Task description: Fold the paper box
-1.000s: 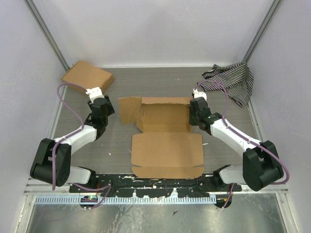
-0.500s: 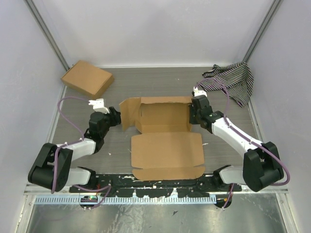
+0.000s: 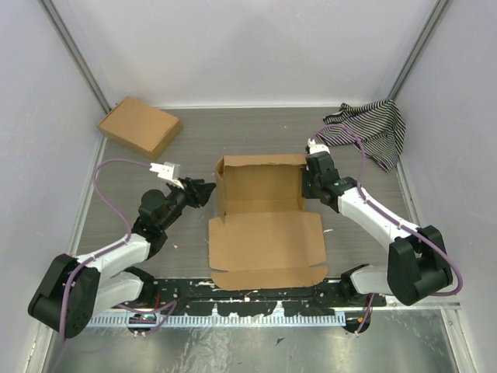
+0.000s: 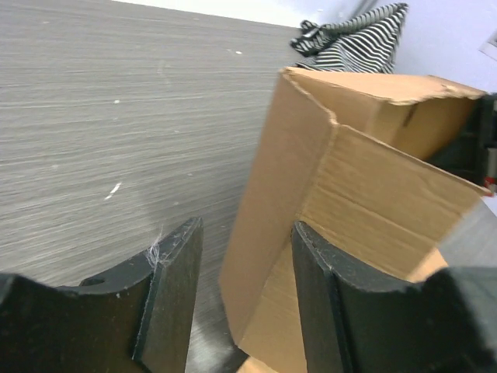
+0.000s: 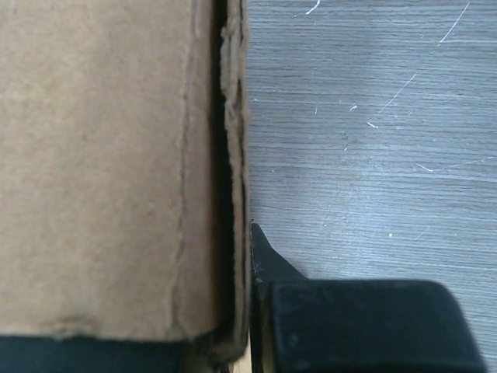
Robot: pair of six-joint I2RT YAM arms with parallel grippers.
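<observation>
The paper box (image 3: 264, 233) lies mid-table as a brown cardboard sheet. Its far tray part has its walls standing, and its lid panel lies flat toward the near edge. My left gripper (image 3: 205, 191) is open at the tray's left side. In the left wrist view (image 4: 245, 233) the upright left wall (image 4: 279, 202) stands between the two fingers (image 4: 175, 287). My right gripper (image 3: 305, 185) is shut on the doubled right wall (image 5: 233, 155). One finger (image 5: 268, 264) shows outside that wall; the other is hidden behind the cardboard.
A second, fully formed brown cardboard box (image 3: 140, 126) sits at the back left. A black-and-white striped cloth (image 3: 371, 128) lies at the back right and also shows in the left wrist view (image 4: 353, 47). Grey walls enclose the table (image 3: 256, 128).
My left arm swung up and in toward the box. The box's left flap, sticking out to the left a second ago, now stands upright. The right arm has barely moved.
</observation>
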